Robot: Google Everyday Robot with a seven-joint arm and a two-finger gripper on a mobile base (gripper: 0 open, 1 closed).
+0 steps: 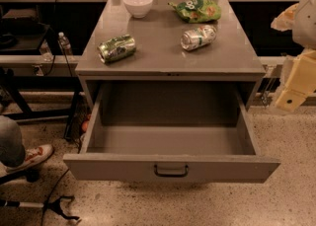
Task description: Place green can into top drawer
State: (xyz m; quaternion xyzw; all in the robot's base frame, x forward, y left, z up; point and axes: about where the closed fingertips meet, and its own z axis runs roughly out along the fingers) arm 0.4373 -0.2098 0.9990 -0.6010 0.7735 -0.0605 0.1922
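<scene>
Top drawer open; green can near cabinet's left edge, tool far right.

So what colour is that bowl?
The bowl is white, camera view; the hand hangs at the picture's right edge.

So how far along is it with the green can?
Done: the top drawer stands open and empty. In hand: little so far; the claw hangs at the right edge, apart from the can. Left: the green can lies on its side on the cabinet top, not yet picked up or dropped in.
</scene>
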